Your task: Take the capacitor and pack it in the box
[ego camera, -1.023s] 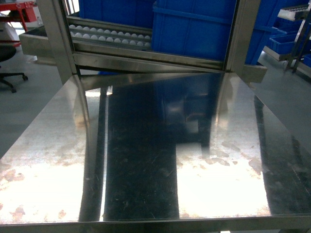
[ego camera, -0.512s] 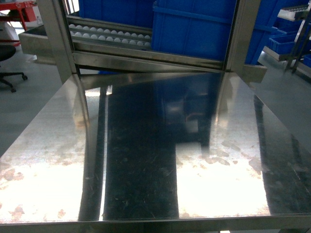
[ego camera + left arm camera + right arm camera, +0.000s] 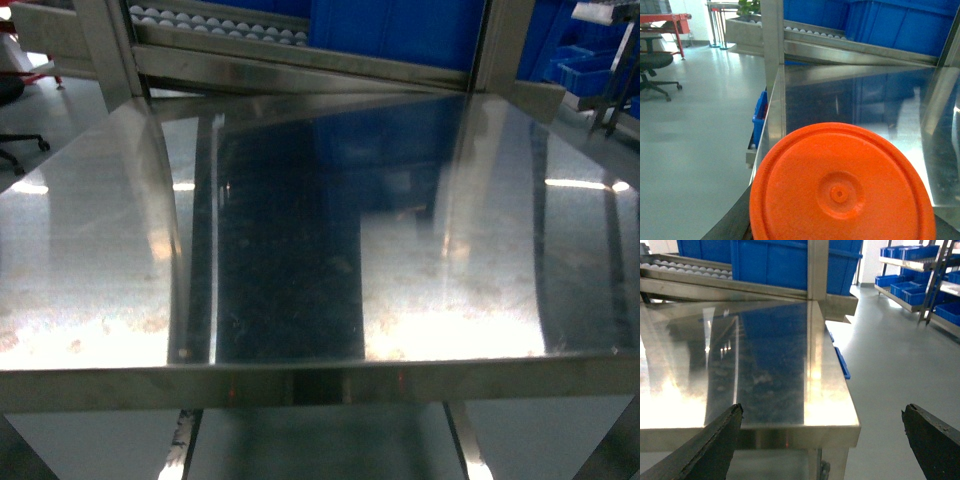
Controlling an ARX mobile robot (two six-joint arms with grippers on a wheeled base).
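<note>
**No capacitor or box in view; fingers wait short of the bare tabletop**

Neither the capacitor nor the pale pink box shows in any of the three views, so which way either lies from the fingers, its long axis, and which arm is nearer cannot be told.

What does show, beyond the right gripper (image 3: 822, 440), is the near edge of the steel tabletop (image 3: 300, 290), ahead of and between its two dark fingers (image 3: 715, 437), which stand wide apart with nothing held. The left wrist view is largely filled by an orange disc (image 3: 840, 190) just below the camera; the left fingers are partly closed on something, most likely the disc.

Past the tabletop's far edge runs a roller rack (image 3: 220, 25) carrying blue bins (image 3: 400, 25). My judgement: the next move is one of searching or approach, not grasping.
</note>
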